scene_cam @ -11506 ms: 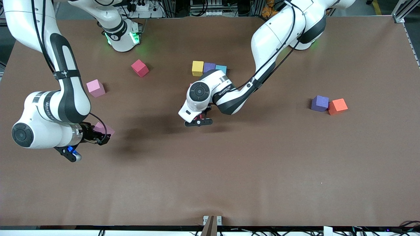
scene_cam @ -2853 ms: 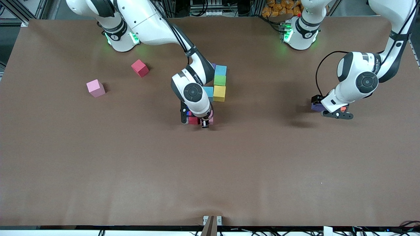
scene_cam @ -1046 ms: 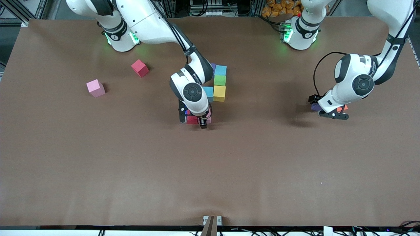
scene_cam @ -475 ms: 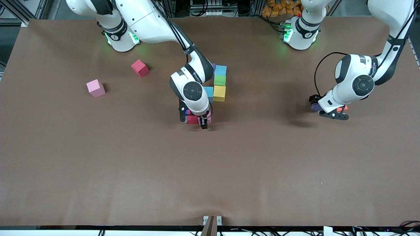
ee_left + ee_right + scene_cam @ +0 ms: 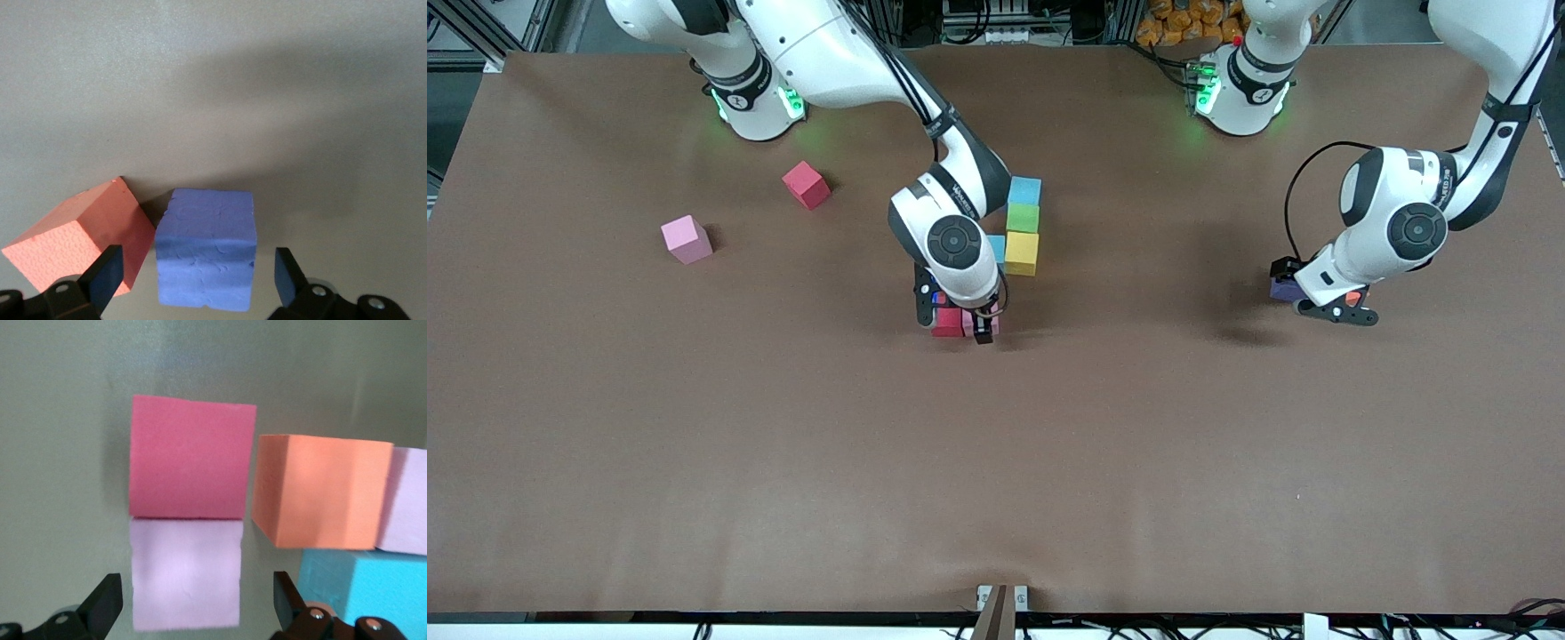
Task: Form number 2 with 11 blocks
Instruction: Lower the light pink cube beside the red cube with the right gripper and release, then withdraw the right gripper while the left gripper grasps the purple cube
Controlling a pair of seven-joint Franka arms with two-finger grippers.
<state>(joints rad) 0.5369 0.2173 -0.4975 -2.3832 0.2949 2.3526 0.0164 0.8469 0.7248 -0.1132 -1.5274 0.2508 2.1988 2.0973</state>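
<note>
Hovering low over the middle of the bench (image 5: pixel 996 462), the right gripper (image 5: pixel 958 322) has its fingers spread, one on each side of a pale pink block (image 5: pixel 186 573) that lies between them with a gap on both sides; a red block (image 5: pixel 191 457) touches that pink one edge to edge, and an orange block (image 5: pixel 320 490) sits just beside the red one with a narrow slit between; a light blue block (image 5: pixel 363 580) and another pale block (image 5: pixel 405 501) adjoin the orange one. In the front view the partly built number 2 (image 5: pixel 1009 233) shows a column of blue block (image 5: pixel 1024 190), green block (image 5: pixel 1023 218) and yellow block (image 5: pixel 1021 252), the rest partly hidden under the right arm.

Toward the left arm's end of the bench, the left gripper (image 5: pixel 1332 307) also stands spread, straddling a purple block (image 5: pixel 207 248) without touching it; an orange-red block (image 5: pixel 83 243), turned at an angle, lies just beside the purple one.

Toward the right arm's end, a loose pink block (image 5: pixel 686 239) and a loose red block (image 5: pixel 806 184) lie apart from each other, the pink one nearer the front camera.
</note>
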